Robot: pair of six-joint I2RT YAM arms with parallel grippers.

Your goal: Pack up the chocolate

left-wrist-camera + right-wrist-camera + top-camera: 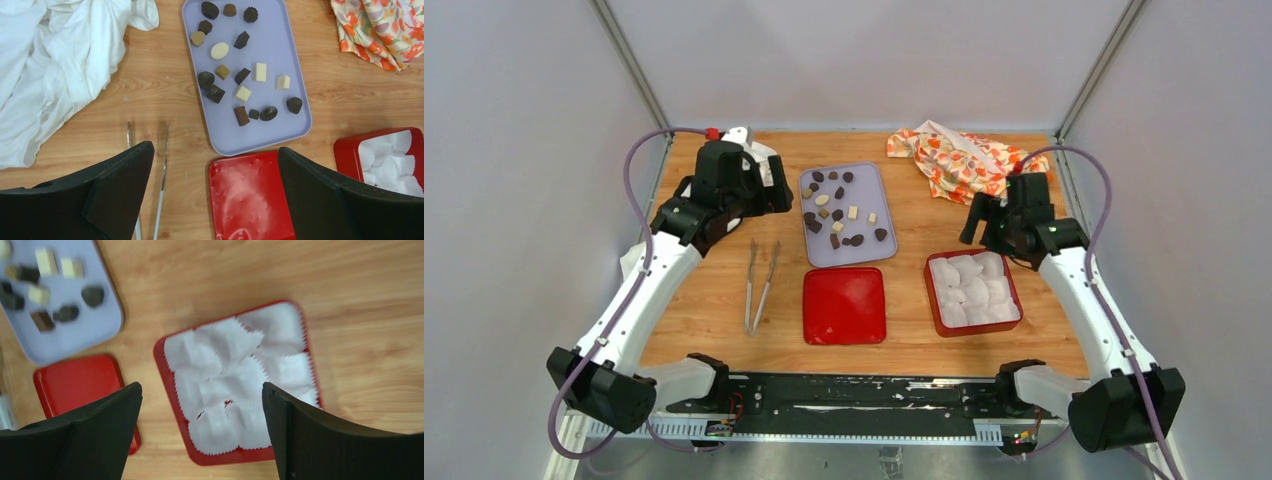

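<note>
The chocolate (814,226) lies as several dark, tan and cream pieces on a lavender tray (864,190) at the table's middle back. In the left wrist view the chocolate (242,76) spreads across that tray (280,55). My left gripper (774,192) hovers open just left of the tray, its jaws (215,148) wide apart with nothing between them. My right gripper (982,228) hangs open above the far edge of a red box (931,290) filled with white paper cups (235,370). Nothing sits between the right gripper's (201,386) fingers.
Metal tongs (760,285) lie on the wood left of a flat red lid (844,305). A white cloth (55,65) is bunched at the back left, a floral cloth (954,160) at the back right. Grey walls close the table's sides.
</note>
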